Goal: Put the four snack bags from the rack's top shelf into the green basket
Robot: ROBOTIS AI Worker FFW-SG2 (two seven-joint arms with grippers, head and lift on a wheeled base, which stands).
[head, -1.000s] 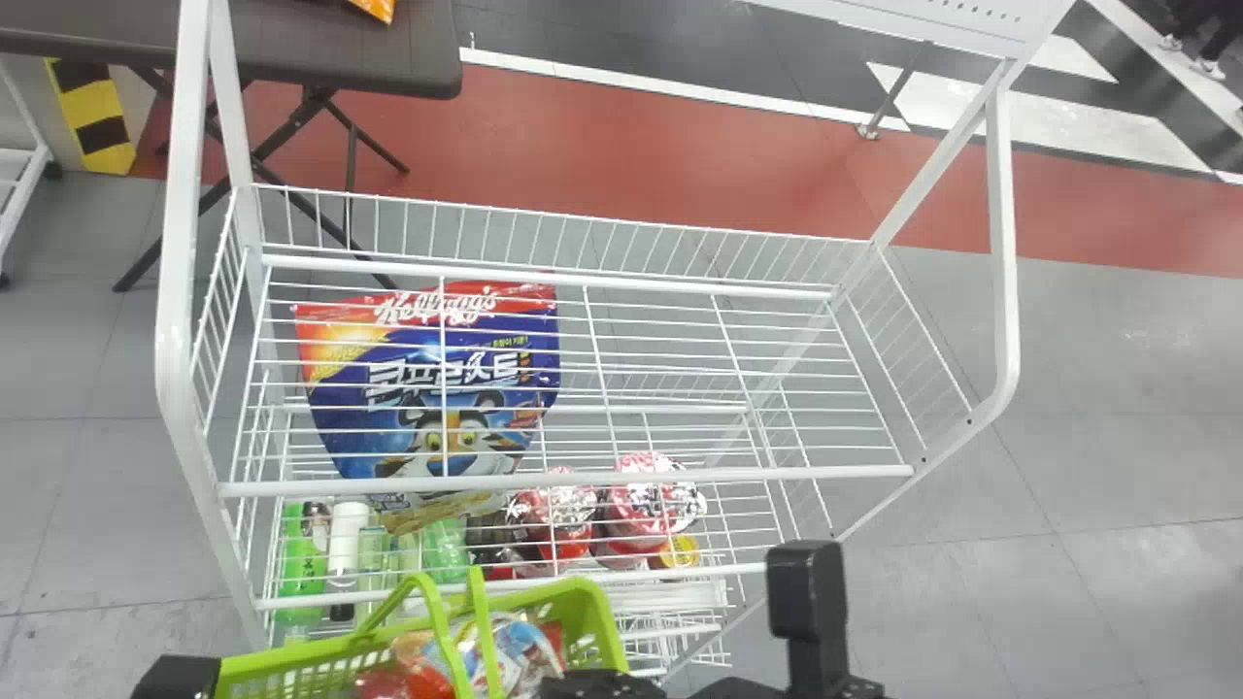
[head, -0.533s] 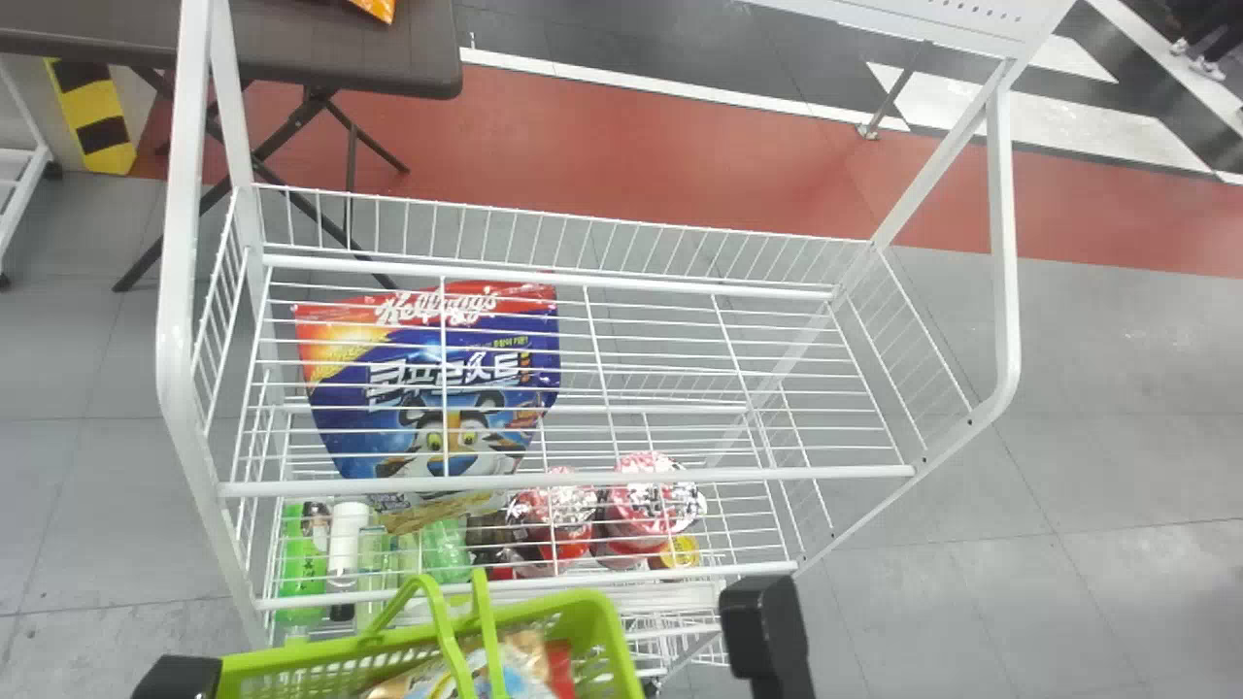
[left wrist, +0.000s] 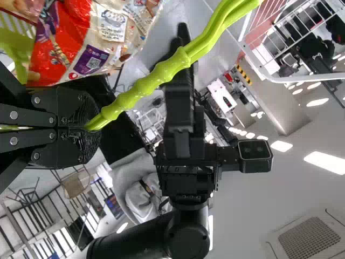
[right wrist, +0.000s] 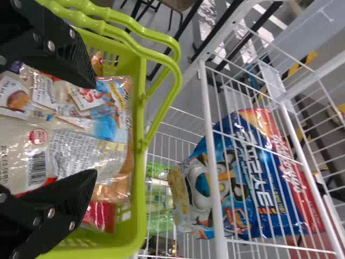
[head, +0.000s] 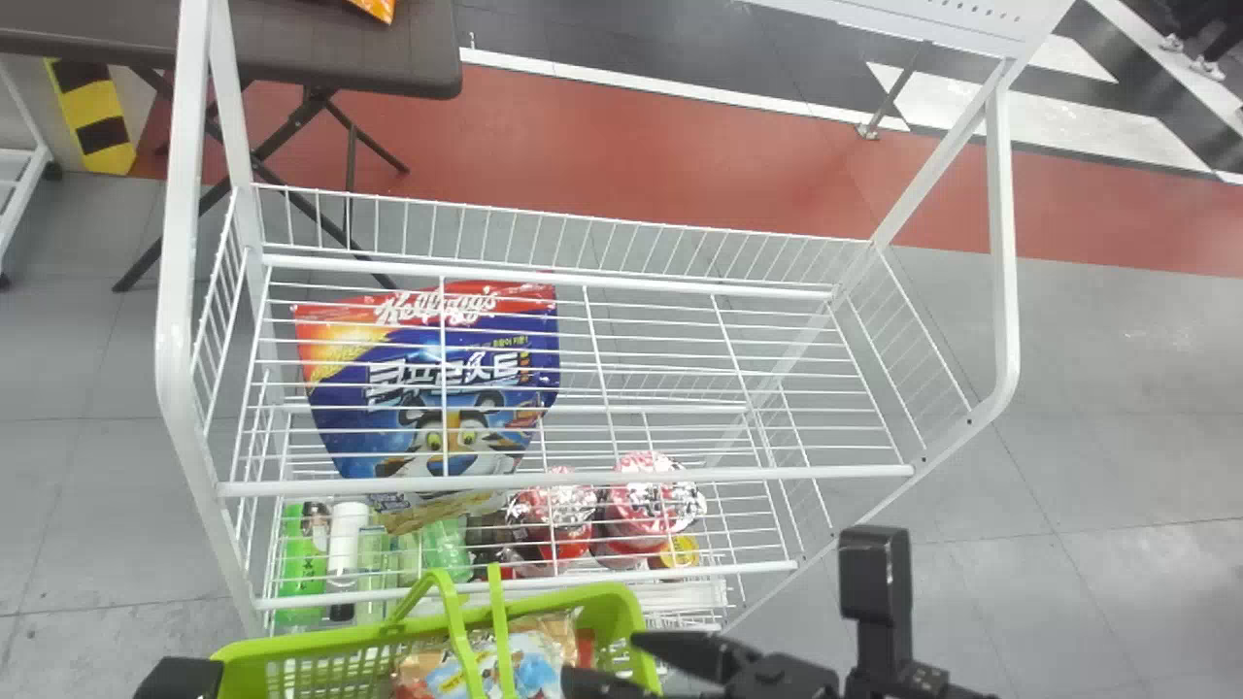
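- Snack bags (right wrist: 81,145), lying in overlapping layers inside the green basket (right wrist: 140,210), at the bottom centre-left of the head view; placement appears to be at or near its final stage.
- Left hand (left wrist: 89,128), closed on the basket's paired handles (left wrist: 145,81).
- Right hand (right wrist: 95,129), parted wide above the snack bags, with nothing seen in its hold; what remains is probably to lift it clear.
- Rack (head: 177,291), centre of the head view; the blue cereal bag (head: 437,388), centre-left, lies beneath the wires of the top shelf (head: 728,476), and so is judged not to belong to the four.
- Principal hazard: a finger of the right hand may catch loose film or a handle on leaving, dragging a bag over the rim.
- Secondary hazard: the basket may swing or tip if nudged, being held at its slender handles; a weak pinch would let them slip.
- Count, task: one basket, two handles, two hands; at least two snack bags are distinguishable. Overlap prevents confirming four.
- Count, surroundings: one rack, one blue cereal bag, and at least two red-topped packages (head: 641,505) at lower centre; in the upper left, one dark counter (head: 291,49) bearing one orange packet (head: 377,8).
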